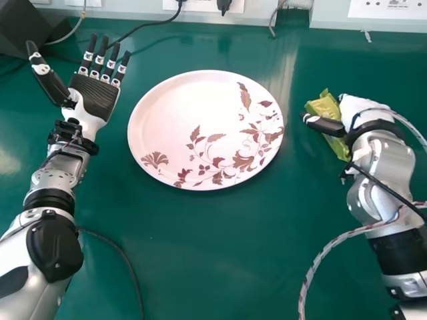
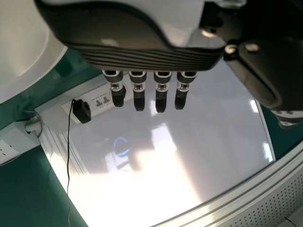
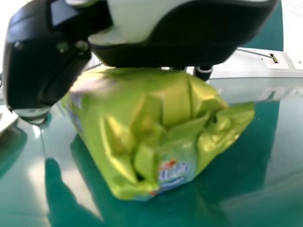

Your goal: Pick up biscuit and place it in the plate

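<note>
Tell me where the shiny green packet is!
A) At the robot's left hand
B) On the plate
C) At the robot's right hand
C: the packet shows right behind the thumb of the right hand, beside the plate, not on it.

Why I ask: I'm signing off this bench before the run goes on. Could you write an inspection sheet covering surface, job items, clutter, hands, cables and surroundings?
Surface: green table, glossy, with light reflections.
Job items: plate with a red-brown leaf pattern, in the middle; biscuit packet, yellow-green and crinkled, to its right, not on the plate.
Clutter: black object at the far left.
Hands: left hand open beside the plate, fingers straight; right hand appears closed on the packet.
Cables: black cable along the far side; another by the left arm; braided cable by the right arm.
Surroundings: white trunking along the far edge.
</note>
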Robot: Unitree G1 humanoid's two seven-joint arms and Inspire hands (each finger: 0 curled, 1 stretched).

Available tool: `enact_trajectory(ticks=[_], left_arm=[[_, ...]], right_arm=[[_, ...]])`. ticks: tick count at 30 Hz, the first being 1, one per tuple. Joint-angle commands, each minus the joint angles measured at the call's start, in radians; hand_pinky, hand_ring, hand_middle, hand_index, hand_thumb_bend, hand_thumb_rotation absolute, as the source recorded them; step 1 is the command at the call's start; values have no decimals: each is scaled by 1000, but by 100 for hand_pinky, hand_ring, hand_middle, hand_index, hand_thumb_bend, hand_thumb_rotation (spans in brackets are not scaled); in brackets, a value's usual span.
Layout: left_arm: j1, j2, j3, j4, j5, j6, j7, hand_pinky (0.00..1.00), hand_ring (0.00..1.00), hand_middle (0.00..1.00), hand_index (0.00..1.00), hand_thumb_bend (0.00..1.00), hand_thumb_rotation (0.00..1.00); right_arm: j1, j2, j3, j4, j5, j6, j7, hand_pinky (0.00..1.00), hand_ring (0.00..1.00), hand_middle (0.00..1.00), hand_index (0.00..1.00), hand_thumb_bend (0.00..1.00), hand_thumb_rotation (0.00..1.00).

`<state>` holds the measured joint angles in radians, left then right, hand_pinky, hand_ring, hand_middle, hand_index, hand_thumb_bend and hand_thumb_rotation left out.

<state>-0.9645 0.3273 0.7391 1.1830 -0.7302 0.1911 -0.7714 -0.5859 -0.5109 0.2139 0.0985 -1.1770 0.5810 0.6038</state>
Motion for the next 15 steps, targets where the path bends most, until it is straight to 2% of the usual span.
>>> enact_trajectory(ticks=[1,15], left_arm=[[4,7,6,-9,-13,-1,-11,100,100,100,100,100,57],[8,4,5,-18,-15,3,-46,100,100,100,100,100,51]], right_arm=[[-10,-14,14,13,13,2,5,87,96,100,100,90,68],[-30,-34,74,60,6,17,18,89,97,100,100,89,67]])
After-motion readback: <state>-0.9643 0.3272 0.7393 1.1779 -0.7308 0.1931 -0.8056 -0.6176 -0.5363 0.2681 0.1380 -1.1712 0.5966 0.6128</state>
